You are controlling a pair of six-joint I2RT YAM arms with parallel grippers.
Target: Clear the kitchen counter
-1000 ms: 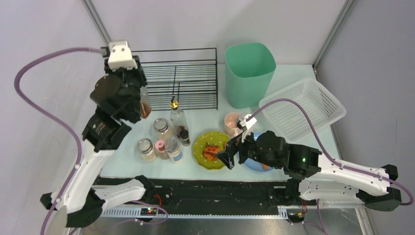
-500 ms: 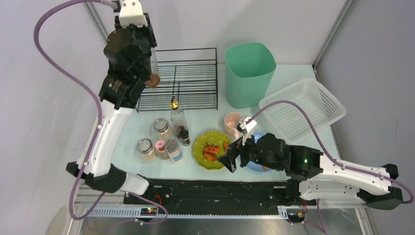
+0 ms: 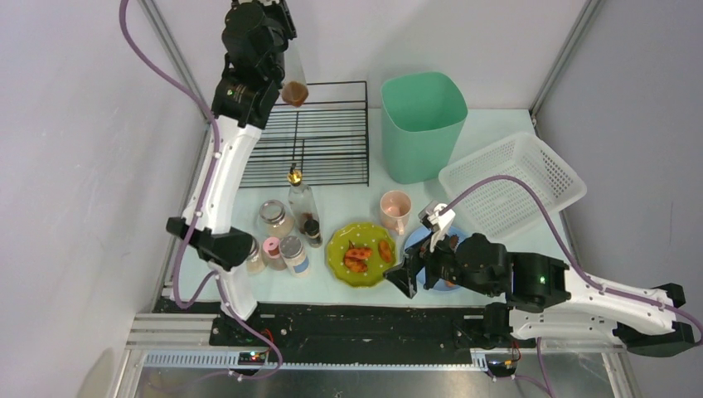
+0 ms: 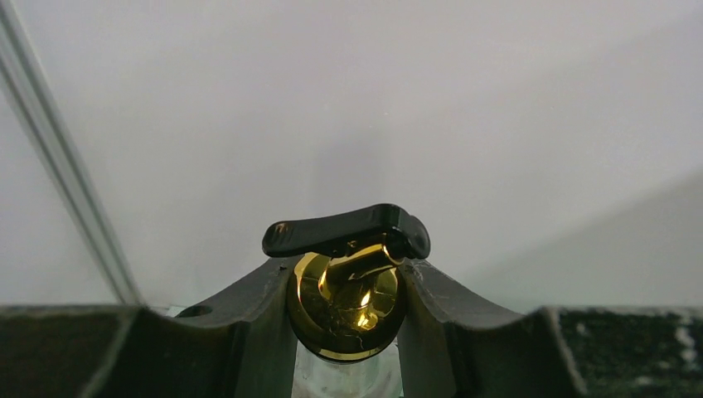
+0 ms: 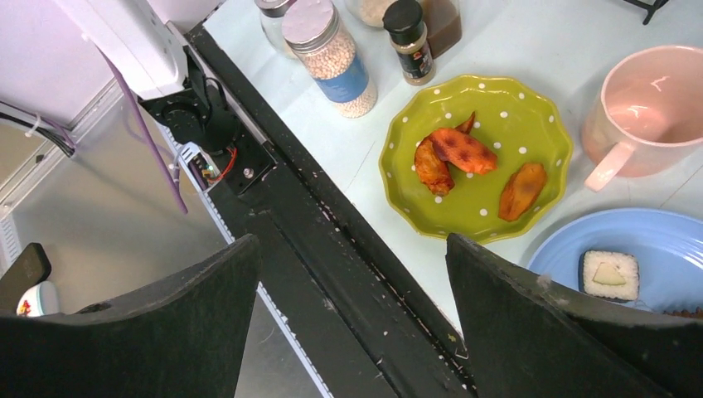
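The kitchen counter [image 3: 348, 197] carries a green dotted plate [image 3: 358, 253] of orange food pieces [image 5: 452, 153], a pink mug [image 3: 395, 207], a blue plate [image 5: 630, 249] and a cluster of jars. My left gripper [image 3: 278, 37] is raised high over the black wire rack [image 3: 323, 137]. It is shut on the neck of a glass bottle [image 3: 293, 87] with a brownish base; its gold pourer cap [image 4: 346, 303] sits between the fingers. My right gripper [image 3: 406, 280] hangs open and empty over the counter's near edge, beside the green plate.
A mint-green bin [image 3: 423, 124] and a white basket [image 3: 512, 184] stand at the back right. A second gold-capped bottle [image 3: 300, 199], a black-capped spice bottle [image 3: 312, 228], a blue-labelled jar [image 3: 293, 253] and other jars [image 3: 275, 217] crowd the left.
The left arm has swung up and back, carrying the bottle from beside the jars to high over the rack. The right gripper has barely moved.
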